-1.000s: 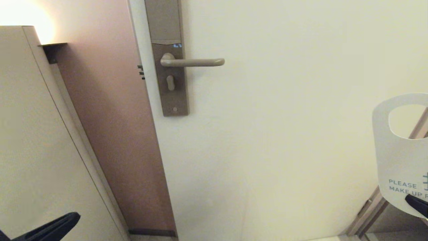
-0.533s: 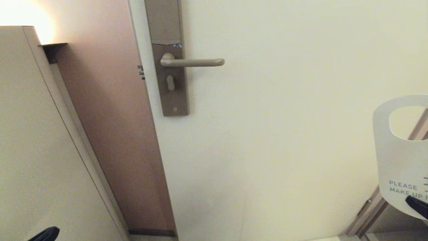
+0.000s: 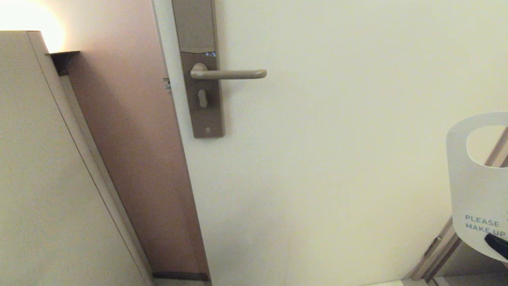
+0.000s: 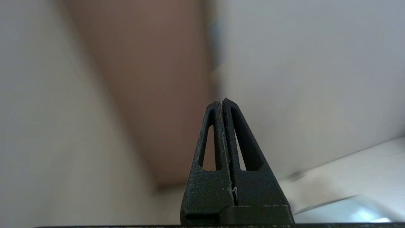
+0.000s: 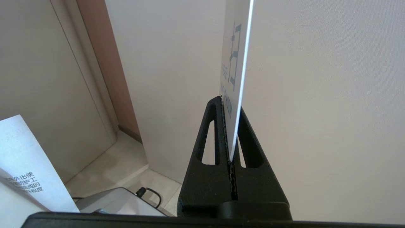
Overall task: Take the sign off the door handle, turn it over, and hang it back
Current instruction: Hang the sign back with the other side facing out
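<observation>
right gripper (image 5: 232, 109) clamped on sign (image 3: 478, 186) bottom edge, white face showing, well right of bare door handle (image 3: 228, 74); left gripper (image 4: 223, 103) closed, empty

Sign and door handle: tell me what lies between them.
Head view: only bare door lies between the handle and the sign, held at lower right.

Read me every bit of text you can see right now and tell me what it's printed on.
"PLEASE MAKE UP", cut off by the picture's edge: white face of the sign, pinched in the right claw.
Chinese print on a white sheet in the right wrist view: only bits readable, "外出使", "护工", "成的", "程度".
Door handle and lock plate: no text.
</observation>
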